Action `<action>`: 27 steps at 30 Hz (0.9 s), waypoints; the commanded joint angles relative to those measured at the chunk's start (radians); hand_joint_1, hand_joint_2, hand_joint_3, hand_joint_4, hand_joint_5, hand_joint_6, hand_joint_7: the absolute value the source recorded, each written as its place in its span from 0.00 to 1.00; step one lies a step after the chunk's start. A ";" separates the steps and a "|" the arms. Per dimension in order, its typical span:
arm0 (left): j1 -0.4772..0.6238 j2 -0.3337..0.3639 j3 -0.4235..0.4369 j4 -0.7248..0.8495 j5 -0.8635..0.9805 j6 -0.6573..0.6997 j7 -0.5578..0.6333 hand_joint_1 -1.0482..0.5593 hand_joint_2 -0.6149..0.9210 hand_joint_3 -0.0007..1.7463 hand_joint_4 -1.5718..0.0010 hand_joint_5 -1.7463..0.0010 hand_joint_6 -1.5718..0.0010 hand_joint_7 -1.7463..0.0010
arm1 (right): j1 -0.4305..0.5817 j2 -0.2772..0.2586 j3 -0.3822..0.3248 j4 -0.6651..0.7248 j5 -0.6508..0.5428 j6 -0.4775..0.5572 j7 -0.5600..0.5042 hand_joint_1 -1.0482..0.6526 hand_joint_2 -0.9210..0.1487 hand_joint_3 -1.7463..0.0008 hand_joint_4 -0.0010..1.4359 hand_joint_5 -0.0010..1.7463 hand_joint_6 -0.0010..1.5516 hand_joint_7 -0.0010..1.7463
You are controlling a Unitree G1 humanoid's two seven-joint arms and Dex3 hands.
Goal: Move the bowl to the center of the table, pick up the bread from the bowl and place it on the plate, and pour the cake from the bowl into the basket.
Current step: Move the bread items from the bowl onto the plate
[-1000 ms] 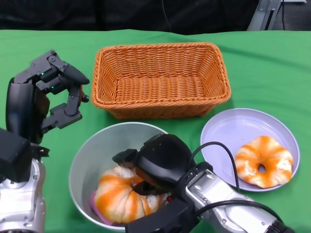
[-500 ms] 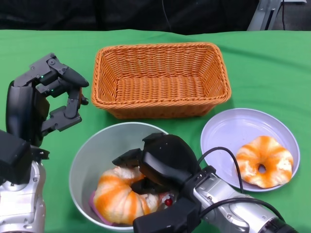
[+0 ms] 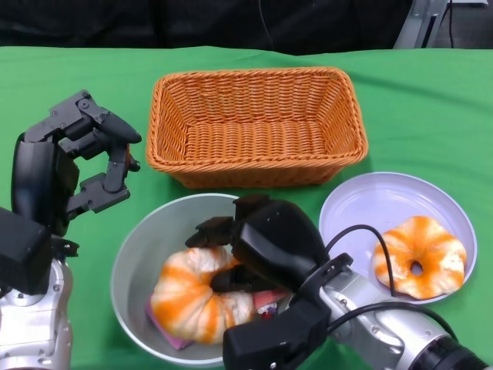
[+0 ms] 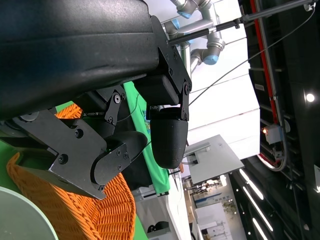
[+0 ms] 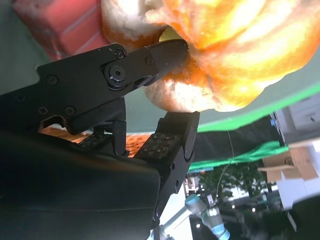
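From the head view, the right hand (image 3: pixel 258 247) reaches into the grey bowl (image 3: pixel 139 254) and its fingers close around the orange-glazed bread ring (image 3: pixel 196 297), which lies low in the bowl on top of a pink cake (image 3: pixel 173 333), partly hidden under it. A second glazed ring (image 3: pixel 420 256) already sits on the white plate (image 3: pixel 362 208) just beside the bowl. The wicker basket (image 3: pixel 254 127) stands behind both. The left hand (image 3: pixel 92 158) hovers apart from the bowl, fingers closed and holding nothing. The risk here is that lifting the bread drags the cake up with it, or tips the bowl, since nothing steadies its rim.

In the right wrist view, one finger (image 5: pixel 150 60) hooks into the bread's (image 5: pixel 235 50) centre hole while another pad (image 5: pixel 167 137) sits below the crust; whether that lower pad truly presses the bread is hard to tell. A one-sided hold could let the ring swing off and drop short of the plate.

The left wrist view shows only that hand's closed fingers (image 4: pixel 167 135) against the basket (image 4: pixel 95 210) weave, gripping nothing.
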 commanded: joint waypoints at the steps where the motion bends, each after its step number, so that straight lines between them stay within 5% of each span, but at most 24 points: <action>1: -0.016 0.025 0.009 0.015 -0.004 -0.025 -0.007 0.62 0.76 0.64 0.49 0.11 0.48 0.26 | -0.007 -0.018 -0.043 -0.037 0.038 -0.023 -0.011 0.45 0.00 0.94 0.44 0.73 0.54 0.34; 3: -0.017 0.027 0.009 0.017 -0.005 -0.028 -0.009 0.62 0.76 0.64 0.48 0.11 0.48 0.26 | -0.004 -0.023 -0.059 -0.052 0.044 -0.023 -0.012 0.46 0.00 0.94 0.43 0.79 0.54 0.36; 5: -0.015 0.030 0.009 0.015 0.001 -0.027 -0.003 0.62 0.76 0.64 0.48 0.11 0.48 0.26 | 0.000 -0.030 -0.084 -0.073 0.067 -0.033 -0.007 0.49 0.00 0.94 0.39 0.93 0.43 0.62; 6: -0.015 0.032 0.008 0.015 0.003 -0.027 -0.002 0.62 0.76 0.64 0.49 0.11 0.48 0.26 | 0.005 -0.035 -0.095 -0.088 0.081 -0.036 0.005 0.49 0.00 0.94 0.39 0.93 0.39 0.67; 11: -0.014 0.035 0.008 0.011 -0.010 -0.014 -0.007 0.62 0.77 0.63 0.48 0.11 0.47 0.26 | 0.051 -0.049 -0.154 -0.213 0.144 -0.002 0.087 0.48 0.00 0.98 0.45 0.80 0.50 0.45; 27: -0.022 0.048 0.016 0.039 -0.028 -0.021 -0.029 0.63 0.78 0.61 0.48 0.12 0.47 0.27 | 0.201 -0.105 -0.338 -0.537 0.257 0.106 0.241 0.48 0.01 0.98 0.48 0.79 0.53 0.49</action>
